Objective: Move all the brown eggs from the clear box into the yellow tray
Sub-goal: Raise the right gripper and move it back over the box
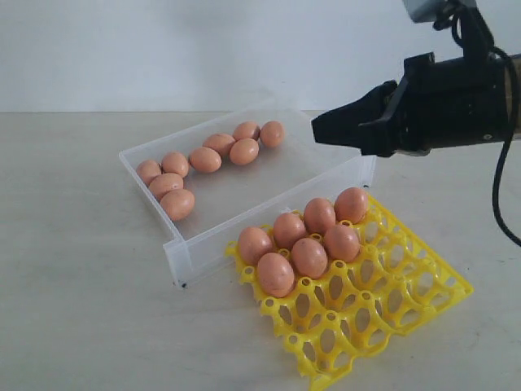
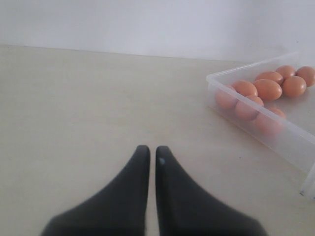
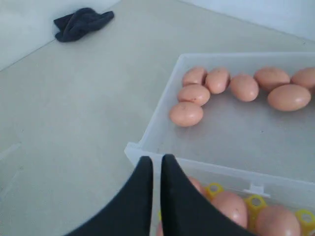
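The clear box (image 1: 269,204) lies at the middle of the table with several brown eggs (image 1: 205,159) along its far and left sides; the same eggs (image 3: 189,113) show in the right wrist view and as eggs (image 2: 268,89) in the left wrist view. In front of it the yellow tray (image 1: 407,301) holds several brown eggs (image 1: 309,257) in its back-left cups. My right gripper (image 1: 319,129) hovers above the box's right end, shut and empty, also (image 3: 157,161). My left gripper (image 2: 149,150) is shut, empty, over bare table left of the box (image 2: 290,135).
A dark cloth (image 3: 82,22) lies far off on the table near the wall. The tray's front and right cups (image 1: 366,326) hold nothing. A cable (image 1: 501,179) hangs from the right arm.
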